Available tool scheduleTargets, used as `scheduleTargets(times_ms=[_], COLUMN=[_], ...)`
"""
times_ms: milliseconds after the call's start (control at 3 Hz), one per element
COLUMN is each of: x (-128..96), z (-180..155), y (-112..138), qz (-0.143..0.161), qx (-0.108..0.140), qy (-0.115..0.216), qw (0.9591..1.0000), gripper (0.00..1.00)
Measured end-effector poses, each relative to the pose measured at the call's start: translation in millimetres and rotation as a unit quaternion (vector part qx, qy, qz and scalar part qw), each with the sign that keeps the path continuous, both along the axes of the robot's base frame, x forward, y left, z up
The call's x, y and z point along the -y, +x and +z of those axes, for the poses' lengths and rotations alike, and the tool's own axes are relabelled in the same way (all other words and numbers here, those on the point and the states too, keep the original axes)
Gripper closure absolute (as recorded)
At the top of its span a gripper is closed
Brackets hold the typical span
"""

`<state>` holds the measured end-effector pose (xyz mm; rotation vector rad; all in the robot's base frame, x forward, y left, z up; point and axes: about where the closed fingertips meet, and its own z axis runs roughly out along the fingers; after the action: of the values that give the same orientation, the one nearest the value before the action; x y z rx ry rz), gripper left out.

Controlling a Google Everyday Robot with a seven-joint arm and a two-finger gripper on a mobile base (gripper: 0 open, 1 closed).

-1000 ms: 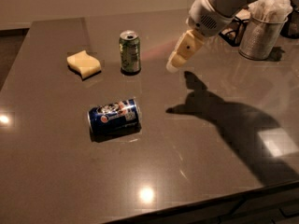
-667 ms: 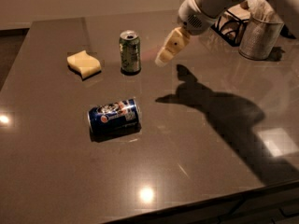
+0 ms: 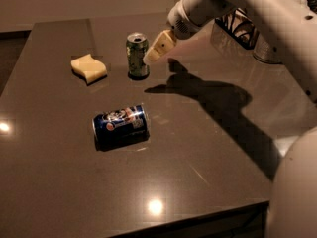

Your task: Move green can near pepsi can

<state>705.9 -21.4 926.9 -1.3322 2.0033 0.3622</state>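
Gripper (image 3: 157,48) is hanging just beside the green can (image 3: 137,56), up near its top rim, on the side away from the yellow sponge (image 3: 88,68). It's wide open. Green can is standing upright toward the back of the table (image 3: 208,148), w/ the pepsi can (image 3: 120,124) lying on its side well apart, nearer the front. Prob. light, thin-walled, slick metal, so I'm guessing a gentle mid-body grip across the sides is safest.
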Motion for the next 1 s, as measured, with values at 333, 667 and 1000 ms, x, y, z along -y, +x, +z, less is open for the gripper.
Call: scheduleTargets(times_ms=[333, 667, 1000], x=[-23.6, -44.9, -56.9], z=[-10.1, -17.1, -16.2], y=[9.0, 10.8, 3.7], qz=[0.018, 0.047, 0.077], qx=[-0.008, -0.020, -0.029], qy=[0.015, 0.018, 0.023], qw=[0.9997, 0.9985, 0.9964], gripper=[0.00, 0.00, 0.18])
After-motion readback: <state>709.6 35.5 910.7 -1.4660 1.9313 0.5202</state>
